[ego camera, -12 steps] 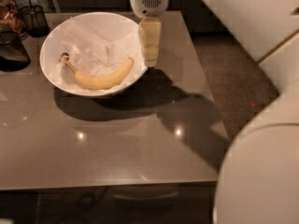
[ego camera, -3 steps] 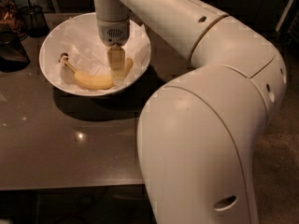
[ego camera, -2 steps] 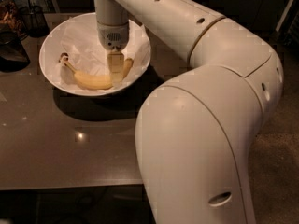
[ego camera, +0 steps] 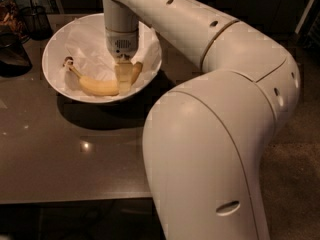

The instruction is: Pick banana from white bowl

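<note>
Gripper (ego camera: 124, 80) is hanging down inside white bowl (ego camera: 52, 68), sitting against the right half of banana (ego camera: 97, 87). Cannot tell whether it is clamping the fruit. Banana is lying along the bowl's near wall, stem pointing toward the bowl's left side.

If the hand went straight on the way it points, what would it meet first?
Probably the banana: the hand points down inside the white bowl, over the banana's end away from the stem. Whether they touch is unclear.

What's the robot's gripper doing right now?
Gripper: down in the white bowl, on the banana; open or closed cannot be told.
</note>
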Motion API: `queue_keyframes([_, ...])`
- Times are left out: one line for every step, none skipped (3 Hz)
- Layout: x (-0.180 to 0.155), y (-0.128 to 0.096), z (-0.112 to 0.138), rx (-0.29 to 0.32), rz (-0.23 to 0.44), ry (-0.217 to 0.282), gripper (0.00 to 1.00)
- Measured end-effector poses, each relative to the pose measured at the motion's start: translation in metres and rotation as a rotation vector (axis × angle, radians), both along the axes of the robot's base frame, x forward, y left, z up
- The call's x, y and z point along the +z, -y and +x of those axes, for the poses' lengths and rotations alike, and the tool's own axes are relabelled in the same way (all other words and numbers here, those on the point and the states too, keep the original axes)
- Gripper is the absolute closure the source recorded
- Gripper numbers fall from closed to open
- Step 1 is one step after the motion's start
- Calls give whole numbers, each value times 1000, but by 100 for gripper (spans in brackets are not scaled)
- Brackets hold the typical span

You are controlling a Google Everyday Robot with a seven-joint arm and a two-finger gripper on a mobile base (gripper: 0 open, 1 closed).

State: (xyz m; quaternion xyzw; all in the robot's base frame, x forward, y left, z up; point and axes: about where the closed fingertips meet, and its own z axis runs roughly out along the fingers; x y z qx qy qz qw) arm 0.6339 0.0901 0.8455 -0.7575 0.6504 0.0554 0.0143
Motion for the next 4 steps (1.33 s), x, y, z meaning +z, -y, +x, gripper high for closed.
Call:
queue_keyframes([-9, -1, -3, -10, 7, -27, 41])
queue_keyframes([-11, -8, 5, -14, 30, -1, 61])
queue_keyframes([-11, -8, 5, -14, 30, -1, 84])
queue_keyframes([-11, -8, 5, -14, 30, -1, 100])
